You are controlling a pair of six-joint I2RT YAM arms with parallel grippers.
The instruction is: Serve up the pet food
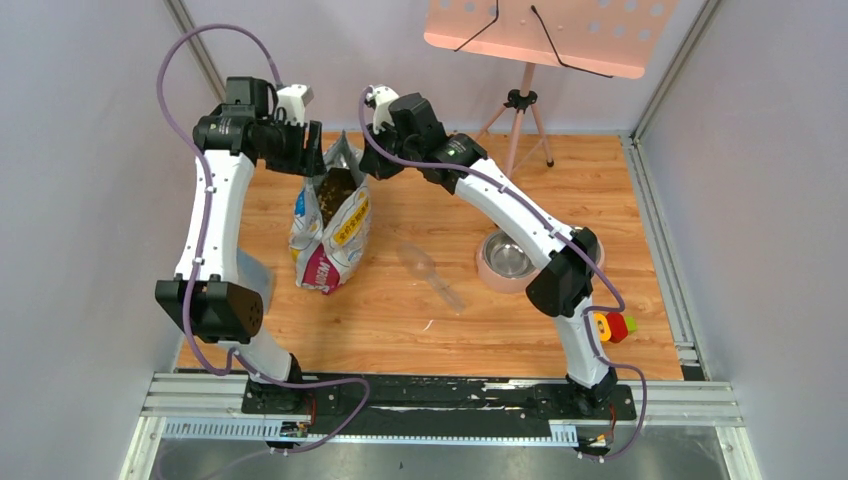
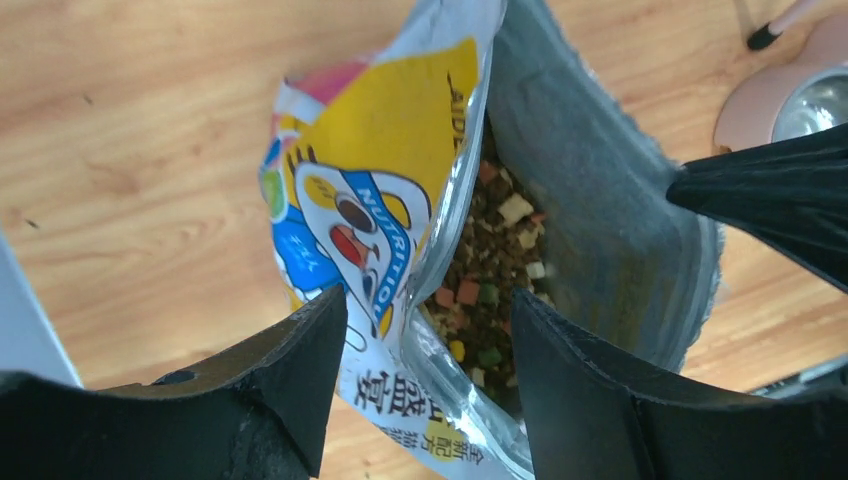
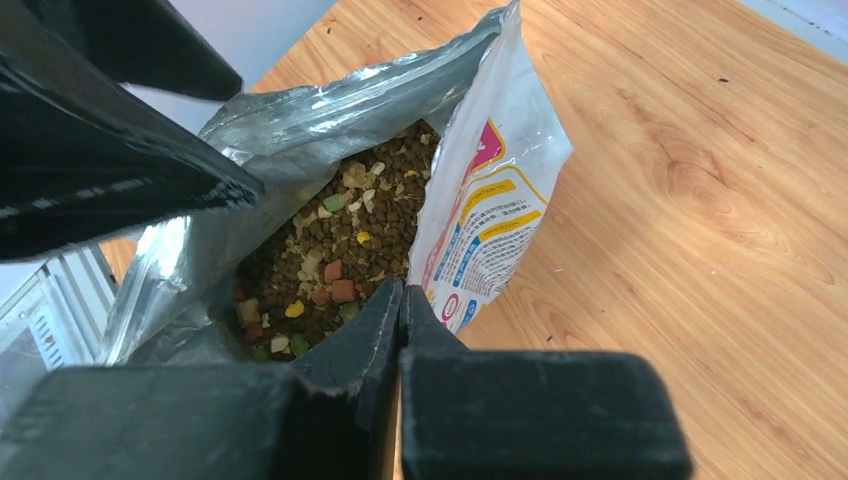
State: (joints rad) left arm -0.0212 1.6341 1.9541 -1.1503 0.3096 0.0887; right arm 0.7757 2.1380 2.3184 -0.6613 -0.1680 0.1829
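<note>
Bag (image 1: 330, 235) stands upright on the surface (image 1: 400, 330) with its mouth open. A sideways nudge from either arm could topple it.

Left gripper (image 2: 428, 300): jaws wide apart astride the bag's printed wall, gripping nothing. That wall may sag shut.

Right gripper (image 3: 402, 290): jaws closed at the bag's rim. I cannot tell whether they pinch it.

Pet food (image 3: 340, 250) is all inside the bag and would spill if it tips.

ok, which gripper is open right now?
The left gripper: it stands wide, astride the printed wall of the bag. The right gripper is pinched shut at the rim.
</note>
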